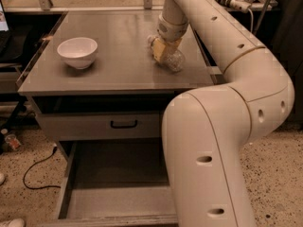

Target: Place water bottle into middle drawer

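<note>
The water bottle (173,60) is clear and ribbed and lies on its side on the grey cabinet top (118,65), right of centre, its cap end pointing to the back left. My gripper (162,49) is down on the bottle's middle, reaching in from above at the end of the long white arm. The bottle rests on the cabinet top. The middle drawer (113,171) stands pulled out below, wide and grey, with nothing on its floor; my arm's big lower link hides its right part.
A white bowl (77,52) stands on the cabinet top at the left. A shut grey drawer front with a small black handle (124,124) sits above the open drawer. A black cable (35,169) lies on the speckled floor at the left.
</note>
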`<action>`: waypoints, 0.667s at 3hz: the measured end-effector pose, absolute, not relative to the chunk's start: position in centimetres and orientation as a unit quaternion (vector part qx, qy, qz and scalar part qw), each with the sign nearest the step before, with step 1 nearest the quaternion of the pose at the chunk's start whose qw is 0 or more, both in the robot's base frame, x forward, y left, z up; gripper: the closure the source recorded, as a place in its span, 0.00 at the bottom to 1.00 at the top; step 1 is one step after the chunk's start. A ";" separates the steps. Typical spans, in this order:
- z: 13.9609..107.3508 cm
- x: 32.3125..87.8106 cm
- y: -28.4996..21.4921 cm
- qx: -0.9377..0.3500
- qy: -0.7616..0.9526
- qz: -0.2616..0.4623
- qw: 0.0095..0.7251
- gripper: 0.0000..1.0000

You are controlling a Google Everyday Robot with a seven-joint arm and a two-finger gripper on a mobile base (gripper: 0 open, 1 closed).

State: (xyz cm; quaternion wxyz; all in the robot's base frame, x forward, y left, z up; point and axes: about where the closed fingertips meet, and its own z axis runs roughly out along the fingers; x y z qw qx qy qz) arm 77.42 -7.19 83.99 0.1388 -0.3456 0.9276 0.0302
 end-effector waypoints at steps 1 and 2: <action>85.1 77.1 -8.0 -0.333 0.930 0.029 0.153 1.00; 85.5 75.3 -9.3 -0.314 0.936 0.028 0.159 1.00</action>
